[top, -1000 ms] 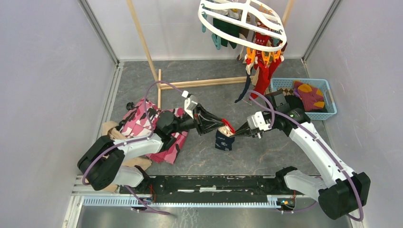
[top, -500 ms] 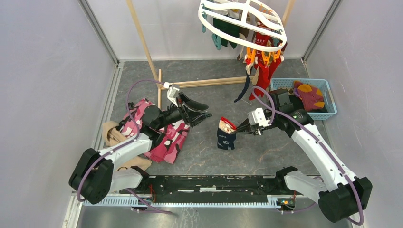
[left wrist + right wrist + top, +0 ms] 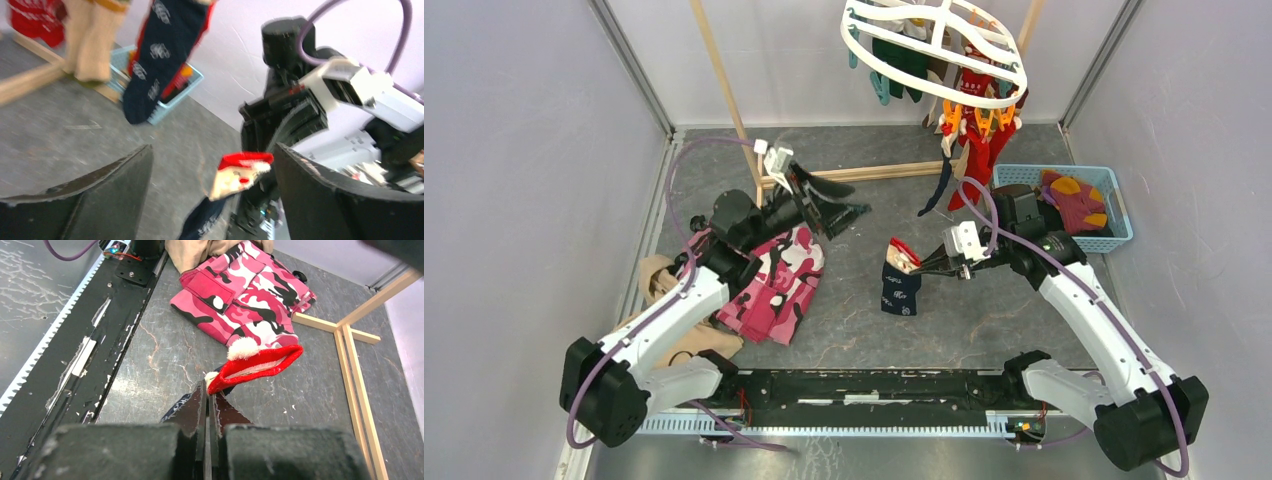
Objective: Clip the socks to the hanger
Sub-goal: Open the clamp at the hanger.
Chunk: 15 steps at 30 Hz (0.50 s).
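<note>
Grey table, top view: hanger hung above the far edge, right of middle, with several hung socks already on its clips, dark green and red among them. 1 navy sock with a red cuff dangled mid-table from the right gripper, pinched shut on the cuff. Left gripper sat toward the far edge, spread wide, holding nothing, well apart from that sock. Blue basket at the right edge held at least 1 maroon sock. Pink camo cloth lay near the left edge.

Left wrist view: left gripper fingers wide, nothing between them; navy sock and right gripper straight ahead. A navy hung sock and tan ones showed at the top.

Right wrist view: right gripper closed flat on the red cuff of the navy sock, which hung clear above the table.

Progress, my read: partly done. Held sock not yet clipped, basket not emptied. Count of clips left free: can't tell.
</note>
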Each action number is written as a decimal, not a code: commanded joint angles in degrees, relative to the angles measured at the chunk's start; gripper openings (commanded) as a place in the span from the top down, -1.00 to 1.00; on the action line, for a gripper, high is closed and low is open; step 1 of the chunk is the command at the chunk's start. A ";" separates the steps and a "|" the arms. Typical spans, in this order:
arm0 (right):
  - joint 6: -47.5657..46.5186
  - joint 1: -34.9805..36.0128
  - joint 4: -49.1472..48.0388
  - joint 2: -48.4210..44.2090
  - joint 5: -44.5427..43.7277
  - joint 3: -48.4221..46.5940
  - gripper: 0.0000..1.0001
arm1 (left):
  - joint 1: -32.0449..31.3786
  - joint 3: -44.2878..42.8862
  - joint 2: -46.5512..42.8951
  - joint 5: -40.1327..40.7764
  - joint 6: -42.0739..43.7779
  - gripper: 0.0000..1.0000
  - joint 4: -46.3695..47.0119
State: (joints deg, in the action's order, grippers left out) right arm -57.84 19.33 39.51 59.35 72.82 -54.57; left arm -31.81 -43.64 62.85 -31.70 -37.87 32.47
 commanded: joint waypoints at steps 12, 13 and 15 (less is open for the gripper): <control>2.41 -0.27 -3.04 -1.61 -3.82 -0.20 1.00 | 0.78 -30.55 12.16 14.21 6.00 -0.78 -18.67; 2.67 -0.30 -3.27 -1.61 -3.82 -0.06 1.00 | 0.74 -32.59 12.80 15.48 6.17 -0.74 -20.23; 2.81 -0.28 -3.29 -1.58 -3.82 0.14 1.00 | 0.72 -35.84 13.85 18.66 6.48 -0.66 -22.74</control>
State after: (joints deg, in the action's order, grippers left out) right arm -56.36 19.33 37.76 58.78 69.14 -54.52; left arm -31.24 -71.81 75.64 -19.33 -34.85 15.18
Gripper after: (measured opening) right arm 0.010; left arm 0.864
